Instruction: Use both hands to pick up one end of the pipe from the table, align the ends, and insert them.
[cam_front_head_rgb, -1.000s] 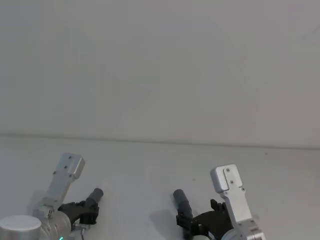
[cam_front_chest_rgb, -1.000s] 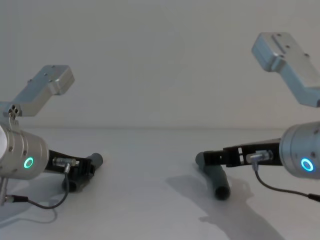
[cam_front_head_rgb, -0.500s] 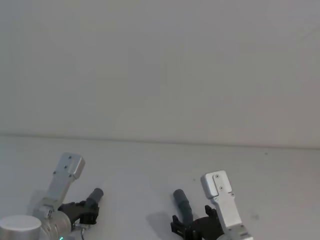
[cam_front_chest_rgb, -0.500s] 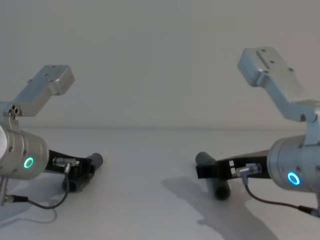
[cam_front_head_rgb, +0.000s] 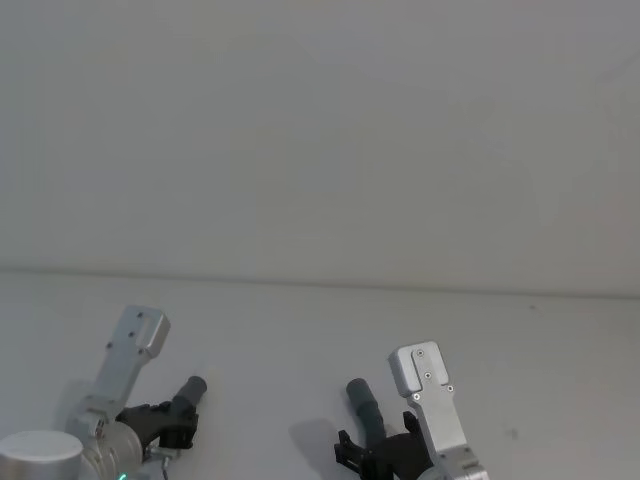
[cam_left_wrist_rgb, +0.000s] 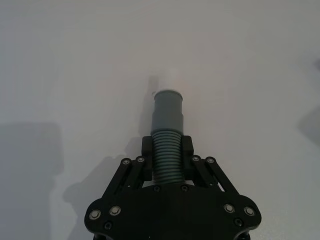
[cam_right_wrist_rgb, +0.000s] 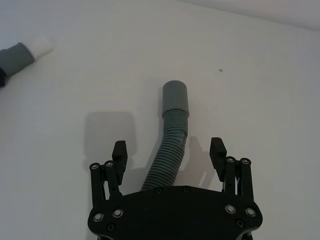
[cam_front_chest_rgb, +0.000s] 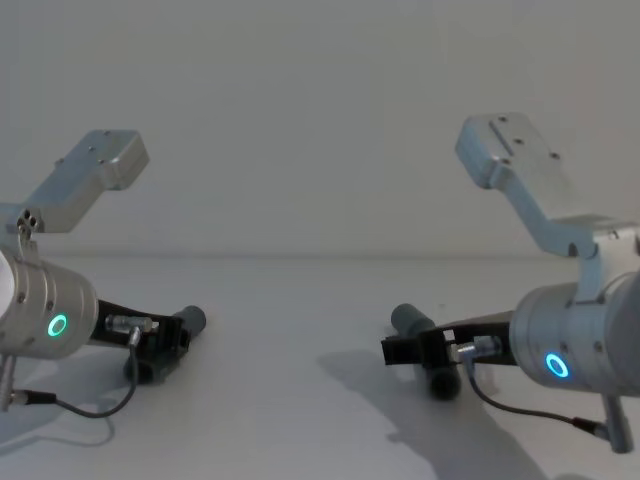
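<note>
— Currently, what is the state of the left gripper (cam_left_wrist_rgb: 167, 150)?

— Pressed together on the ribbed body of the left pipe piece (cam_left_wrist_rgb: 167, 137). The smooth cuff (cam_left_wrist_rgb: 168, 111) projects beyond the fingers (cam_left_wrist_rgb: 186, 147) and ends in a narrower white tip (cam_left_wrist_rgb: 169, 79). In the head view this gripper sits at the lower left of the frame, low over the bench (cam_front_head_rgb: 520, 340).

— And the right gripper (cam_right_wrist_rgb: 168, 149)?

— Spread. Its two fingers stand on either side of the right pipe piece (cam_right_wrist_rgb: 172, 135), apart from it on both sides. Neither finger touches the ribbing.

— Where does the right pipe piece lie?

— On the bench, at the lower centre of the head view and right of centre in the chest view. The ribbed body curves out from under the gripper body. The plain cuff (cam_right_wrist_rgb: 175, 100) points away from the gripper.

— What is the relation between the two pieces?

— Well apart. In the chest view the left piece is at the lower left of the frame. The two cuffs point roughly toward the frame centre, with bare bench between them.
</note>
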